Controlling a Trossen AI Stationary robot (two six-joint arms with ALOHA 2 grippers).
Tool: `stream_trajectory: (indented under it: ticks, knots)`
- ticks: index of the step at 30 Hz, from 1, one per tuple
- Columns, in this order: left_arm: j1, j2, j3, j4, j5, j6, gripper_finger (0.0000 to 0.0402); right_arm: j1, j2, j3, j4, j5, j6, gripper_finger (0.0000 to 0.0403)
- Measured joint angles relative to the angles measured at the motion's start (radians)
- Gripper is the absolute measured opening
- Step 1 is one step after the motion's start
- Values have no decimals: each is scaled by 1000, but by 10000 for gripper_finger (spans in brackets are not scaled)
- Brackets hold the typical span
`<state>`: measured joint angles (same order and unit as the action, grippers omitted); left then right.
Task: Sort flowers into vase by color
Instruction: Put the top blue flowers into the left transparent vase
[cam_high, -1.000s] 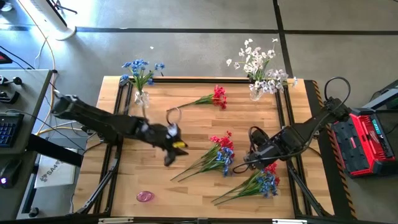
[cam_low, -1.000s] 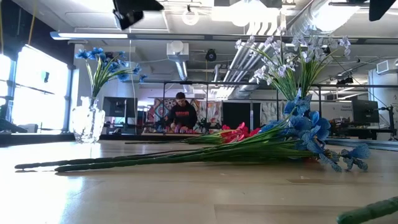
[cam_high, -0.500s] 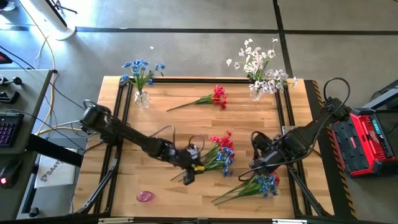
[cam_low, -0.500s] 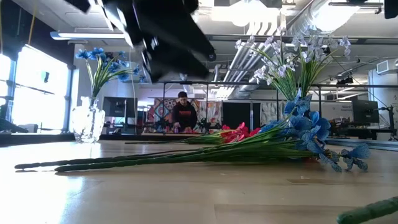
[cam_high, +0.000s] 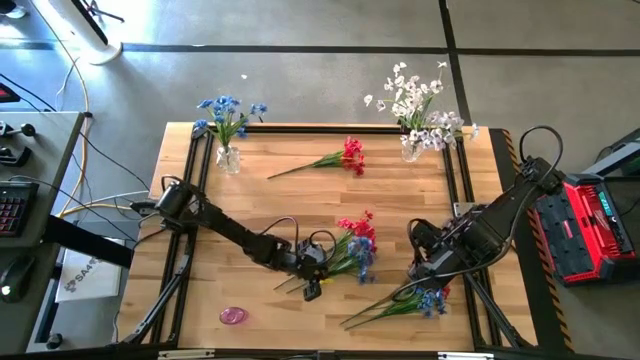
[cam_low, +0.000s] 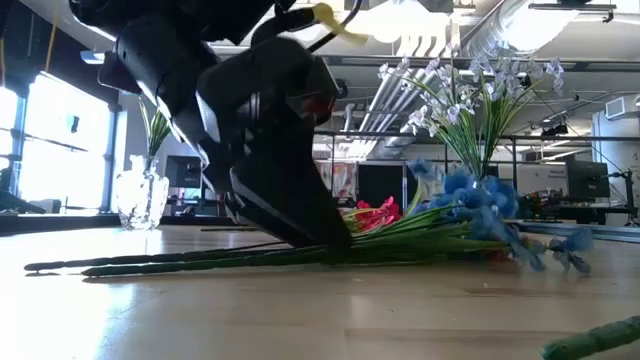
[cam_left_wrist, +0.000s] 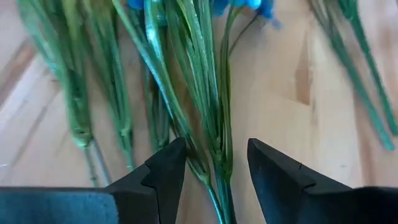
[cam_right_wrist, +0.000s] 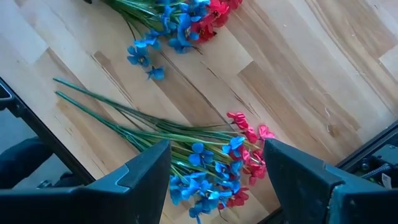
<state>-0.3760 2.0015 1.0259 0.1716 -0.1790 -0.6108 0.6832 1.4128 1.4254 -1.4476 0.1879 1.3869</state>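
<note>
A middle bundle (cam_high: 352, 245) of red and blue sprays lies flat on the table, stems pointing toward the near left. My left gripper (cam_high: 306, 282) is open and down at those stems (cam_left_wrist: 214, 124), one finger on either side of a few of them. A second red and blue bundle (cam_high: 405, 300) lies near the near right corner. My right gripper (cam_right_wrist: 214, 165) hovers open above it (cam_right_wrist: 199, 162). One red spray (cam_high: 345, 155) lies alone toward the far edge. A vase of blue flowers (cam_high: 228, 158) stands at the far left, a vase of white flowers (cam_high: 412, 148) at the far right. My left gripper comes slanting down from the table's left, its open fingers (cam_left_wrist: 168, 168) astride the green stems (cam_left_wrist: 205, 155) around their middle, across them. One fingertip lies against a stem; nothing is pinched. The bundle lies on the table (cam_low: 200, 262).
A small pink round thing (cam_high: 233, 316) lies near the near left edge. Black frame rails (cam_high: 190, 200) run along the table's left and right sides. Bare wood shows between the vases and at the near left. A person sits far off in the room (cam_low: 335, 185).
My left gripper has swung from the table's left-centre toward the right and near edge and dropped onto the stems of the middle bundle, whose blue blossoms have shifted a little. My right gripper has drifted slightly toward the near edge, over the second bundle.
</note>
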Motion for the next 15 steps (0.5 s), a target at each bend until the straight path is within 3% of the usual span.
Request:
stream_trajectory:
  ticks: [5, 12, 15]
  knots:
    - [-12, 9, 2, -8, -32, -10, 134, 20, 0, 0, -4, 2, 2, 245]
    - [-15, 10, 6, -19, -55, -80, 21, 52, 0, 0, -12, 23, 36, 245]
    - [-17, 2, 24, -31, -29, -101, 11, 66, 0, 0, -9, 37, 62, 245]
